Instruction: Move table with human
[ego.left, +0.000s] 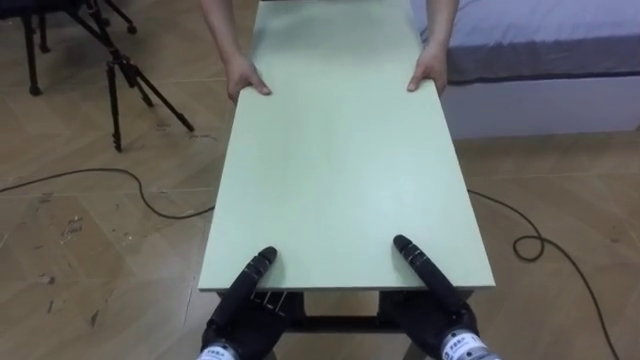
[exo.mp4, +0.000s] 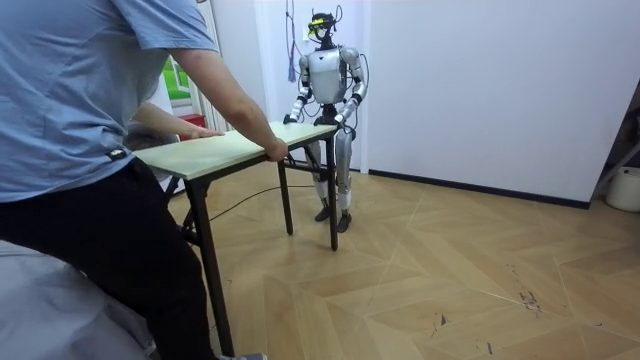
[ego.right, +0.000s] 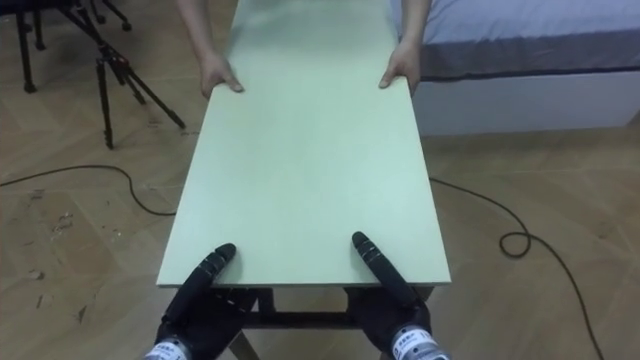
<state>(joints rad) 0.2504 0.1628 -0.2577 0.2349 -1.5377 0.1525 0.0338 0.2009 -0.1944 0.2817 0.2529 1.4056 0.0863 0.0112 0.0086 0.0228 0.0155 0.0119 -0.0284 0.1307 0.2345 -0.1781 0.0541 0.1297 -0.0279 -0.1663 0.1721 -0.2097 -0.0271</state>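
Two hands clamped on near edge of bench (ego.left: 340, 150), thumbs on top: left hand (ego.left: 240, 312), right hand (ego.left: 440, 318). Person (exo.mp4: 80, 120) grips far end, beside bed (ego.left: 540, 40). Top stiff, smooth, likely slippery; hold short ends, keep level.

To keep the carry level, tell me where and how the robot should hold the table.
The near short edge of the table, at its two corners, from the robot's own end: left hand and right hand with thumbs on top, facing the person's hands on the long sides near the far end. The flat top has no handles.
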